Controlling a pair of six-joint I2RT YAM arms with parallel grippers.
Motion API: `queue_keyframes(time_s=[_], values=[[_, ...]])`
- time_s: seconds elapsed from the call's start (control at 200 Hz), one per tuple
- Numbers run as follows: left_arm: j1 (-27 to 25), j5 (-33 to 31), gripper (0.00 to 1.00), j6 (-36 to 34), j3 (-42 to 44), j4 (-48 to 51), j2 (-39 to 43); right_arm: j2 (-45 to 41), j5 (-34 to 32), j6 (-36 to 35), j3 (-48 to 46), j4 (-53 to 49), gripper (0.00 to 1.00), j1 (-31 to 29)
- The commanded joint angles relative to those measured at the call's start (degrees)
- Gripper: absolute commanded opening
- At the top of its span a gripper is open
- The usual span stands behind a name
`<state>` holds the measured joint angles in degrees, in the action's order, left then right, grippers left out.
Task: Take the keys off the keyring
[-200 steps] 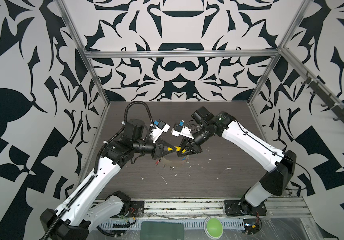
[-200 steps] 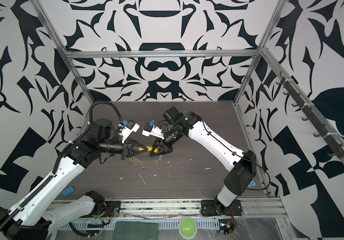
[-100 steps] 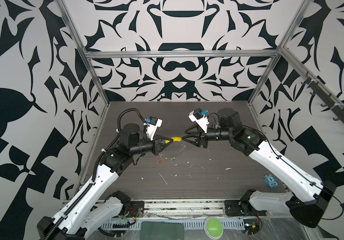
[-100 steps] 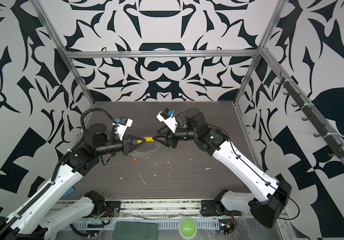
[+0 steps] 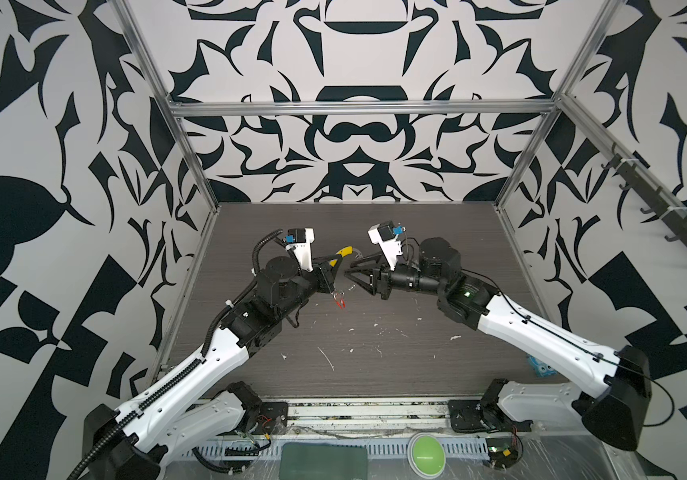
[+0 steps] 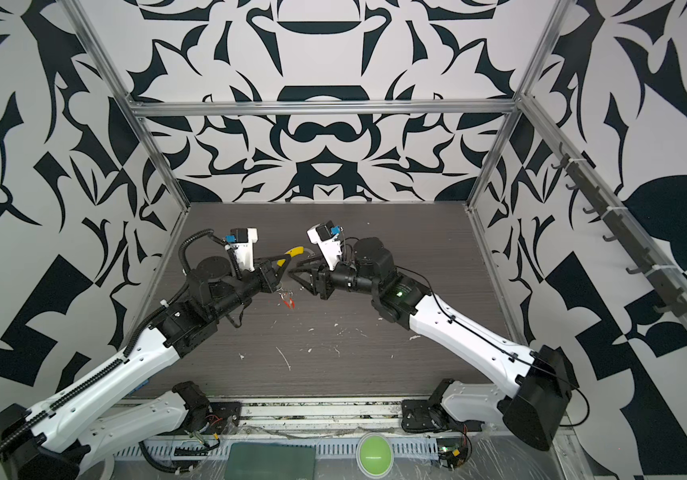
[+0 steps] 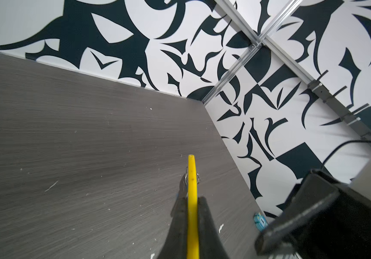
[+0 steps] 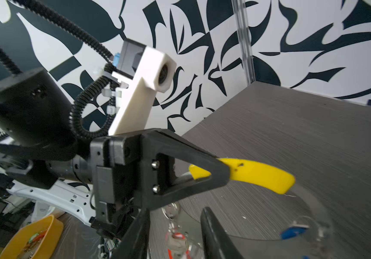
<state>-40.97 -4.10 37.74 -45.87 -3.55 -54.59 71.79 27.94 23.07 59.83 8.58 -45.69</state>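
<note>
Two robot arms meet in the air over the far middle of a dark grey table [image 5: 375, 353]. The left gripper [image 5: 331, 266] is clamped tight on the keyring [image 5: 346, 250], pinching its curved yellow sleeve and holding the ring clear of the table. A red-headed key [image 5: 338, 301] dangles from the ring just below that grip. The right gripper [image 5: 349, 274] faces it from the right, jaws partly apart and holding nothing. In the right wrist view the red-headed key shows in the gap between its fingers [image 8: 213, 233]. A blue-headed key [image 8: 292, 232], blurred, seems to hang on the thin wire loop too. Judging by this, neither key is off yet, so both removals remain.
</note>
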Motion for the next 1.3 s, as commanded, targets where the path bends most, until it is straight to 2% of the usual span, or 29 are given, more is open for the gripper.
queue_keyframes(time_s=[0.0,0.185,0.495,0.63,0.825,1.3], values=[[-0.1,-2.7,0.00,1.1,2.4,-10.1,1.8,0.7,1.3,5.7,-0.2,9.8,0.39,-1.0],[-0.1,-2.3,0.00,0.5,3.9,-12.4,2.9,1.7,2.3,5.1,-0.3,9.6,0.34,-2.8],[-0.1,-2.8,0.00,-0.3,6.3,-15.3,5.8,-0.8,-1.2,4.7,-4.8,10.8,0.33,-3.1],[-0.1,-1.1,0.00,-0.6,6.8,-16.6,6.3,1.5,2.1,5.6,-3.6,11.6,0.33,-3.2],[-0.1,0.4,0.00,-0.7,7.0,-17.4,6.3,3.2,3.3,5.5,-1.9,11.4,0.33,-3.9],[-0.1,2.2,0.00,-0.3,7.3,-19.3,5.5,5.0,2.5,6.6,-0.9,12.9,0.28,-4.7]])
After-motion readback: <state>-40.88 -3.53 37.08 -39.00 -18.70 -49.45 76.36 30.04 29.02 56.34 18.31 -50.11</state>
